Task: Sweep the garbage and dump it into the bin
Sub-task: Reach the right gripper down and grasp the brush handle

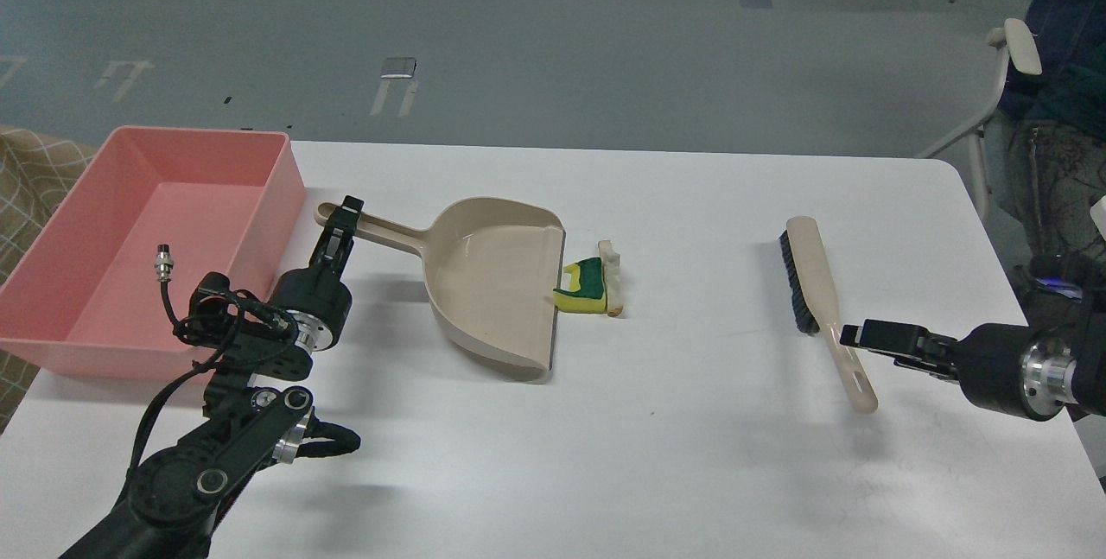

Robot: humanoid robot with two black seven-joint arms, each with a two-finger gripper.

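Observation:
The garbage is a yellow sponge piece with a green layer (583, 287) and a whitish bread-like wedge (613, 274). Both lie at the open lip of the beige dustpan (492, 282), and the sponge touches the lip. My left gripper (346, 219) is shut on the dustpan's handle, beside the salmon-pink bin (289, 183) at the far left. The bin looks empty. My right gripper (853, 336) reaches in from the right, its tip at the handle of the beige brush (819, 278). It is seen side-on, so its fingers cannot be told apart.
The white table (691, 473) ends beneath my right arm. A chair (1007, 66) and a seated person's legs (1058, 187) stand past that right edge. A checked cloth (26, 170) lies behind the bin on the left.

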